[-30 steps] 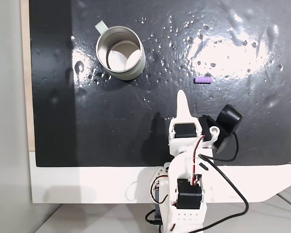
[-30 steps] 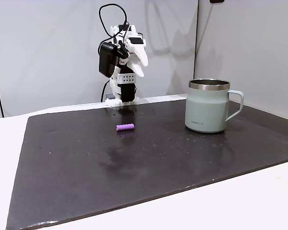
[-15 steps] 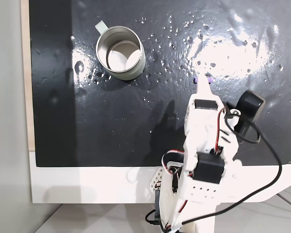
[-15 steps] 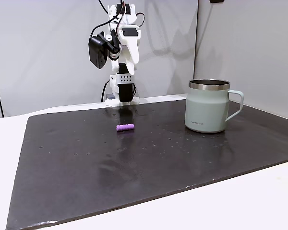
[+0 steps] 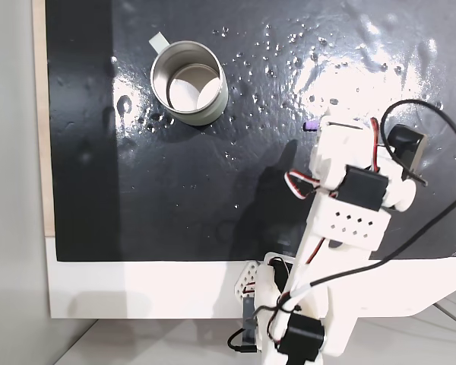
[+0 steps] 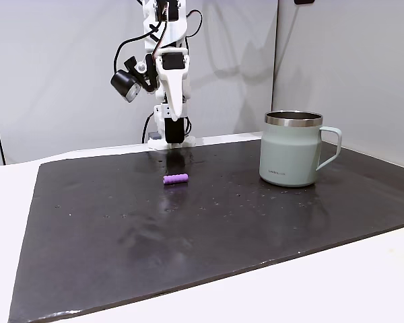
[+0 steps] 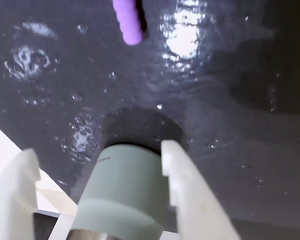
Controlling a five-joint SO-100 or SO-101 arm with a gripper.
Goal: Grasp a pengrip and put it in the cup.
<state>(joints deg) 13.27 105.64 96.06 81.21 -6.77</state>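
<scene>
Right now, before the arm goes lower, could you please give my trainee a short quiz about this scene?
1. True or false: the purple grip lies inside the mug.
2. Choose one. In the wrist view, the hand is: A) open and empty; B) shut on the purple grip; C) shut on the mug's handle.
3. Fill in the word: the mug stands ___ on the dark mat, with its opening facing up.

Key: 1 false, the grip lies on the mat, apart from the mug. 2 A. 3 upright.
</scene>
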